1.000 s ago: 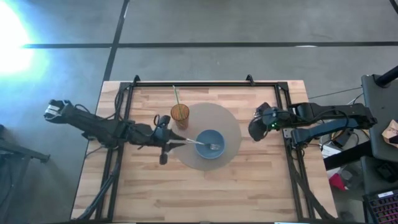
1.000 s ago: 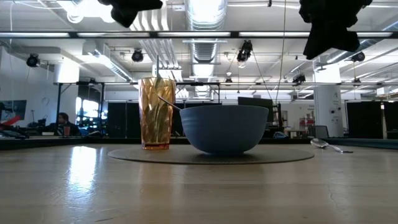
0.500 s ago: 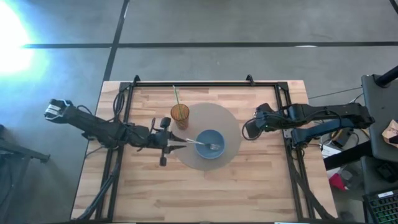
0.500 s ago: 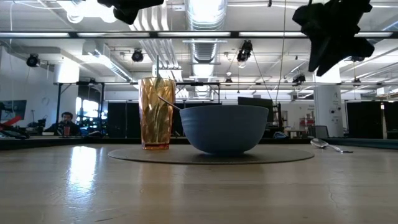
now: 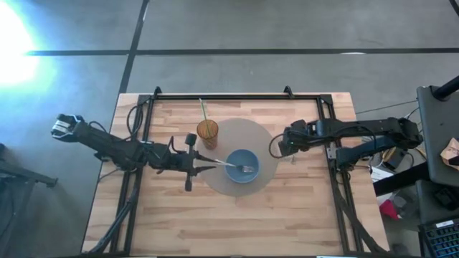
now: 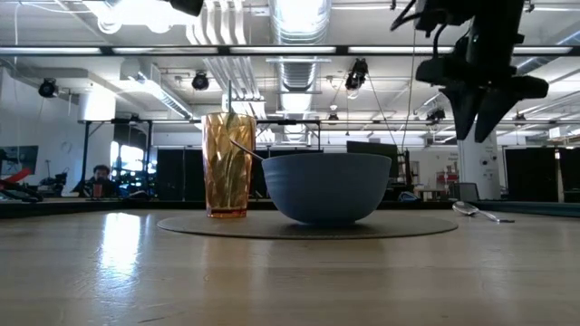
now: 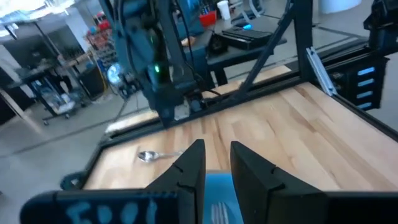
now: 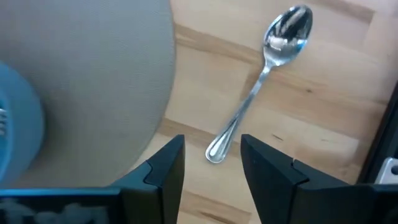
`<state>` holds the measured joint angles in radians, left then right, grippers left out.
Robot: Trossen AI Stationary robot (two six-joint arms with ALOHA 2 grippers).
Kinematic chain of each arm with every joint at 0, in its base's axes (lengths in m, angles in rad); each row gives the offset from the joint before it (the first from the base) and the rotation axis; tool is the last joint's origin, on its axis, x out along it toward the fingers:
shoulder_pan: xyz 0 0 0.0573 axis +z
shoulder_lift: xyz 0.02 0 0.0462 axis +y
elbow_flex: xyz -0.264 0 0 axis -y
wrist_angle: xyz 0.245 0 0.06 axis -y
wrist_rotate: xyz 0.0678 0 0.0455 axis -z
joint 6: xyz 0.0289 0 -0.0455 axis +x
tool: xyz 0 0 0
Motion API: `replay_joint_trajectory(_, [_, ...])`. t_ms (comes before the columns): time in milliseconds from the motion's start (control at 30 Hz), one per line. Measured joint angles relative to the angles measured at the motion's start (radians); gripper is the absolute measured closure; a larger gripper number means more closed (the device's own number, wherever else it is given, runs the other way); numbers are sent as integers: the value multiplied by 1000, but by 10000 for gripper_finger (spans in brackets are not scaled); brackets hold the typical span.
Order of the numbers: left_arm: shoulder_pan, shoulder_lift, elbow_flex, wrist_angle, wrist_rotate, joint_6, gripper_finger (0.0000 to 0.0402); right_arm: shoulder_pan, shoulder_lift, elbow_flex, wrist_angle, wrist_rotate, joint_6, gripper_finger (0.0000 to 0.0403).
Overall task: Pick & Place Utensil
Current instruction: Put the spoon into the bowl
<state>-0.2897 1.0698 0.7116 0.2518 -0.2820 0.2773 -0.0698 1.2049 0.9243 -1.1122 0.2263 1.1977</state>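
Pale butcher-block planks carry the spoon (image 8: 261, 81) on the table's right side, just off the grey round mat (image 8: 93, 74), with the right gripper (image 8: 211, 163) spread open above its handle end. Thin polished steel, it looks light, rigid and slippery, lying flat, so pinching mid-handle seems best. Left gripper (image 7: 216, 163) is empty; a fork rests in the blue bowl (image 5: 242, 165).

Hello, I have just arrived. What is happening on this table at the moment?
Two robot arms work at a wooden table. The right gripper hangs open above a spoon lying on the wood beside the round grey mat; it is not yet touching it. The left gripper hangs well above the table, left of the blue bowl and the fork that rests in it. An amber cup with a straw stands on the mat.
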Motion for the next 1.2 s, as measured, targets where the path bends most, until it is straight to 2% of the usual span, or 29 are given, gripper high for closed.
replay_joint_trajectory(300, [1,0,0,18,-19,22,330,-97,83,-40,-3,-107,-62,250])
replay_joint_trajectory(500, [1,0,0,9,-19,22,334,-151,79,-112,1,-173,-71,250])
replay_joint_trajectory(700, [1,0,-1,0,-19,17,337,-172,73,-147,27,-178,-52,252])
replay_joint_trajectory(967, [1,0,-1,1,-19,17,340,-181,73,-181,149,-175,-49,253])
replay_joint_trajectory(1200, [1,0,-2,1,-19,17,335,-210,73,-275,281,-167,-30,255])
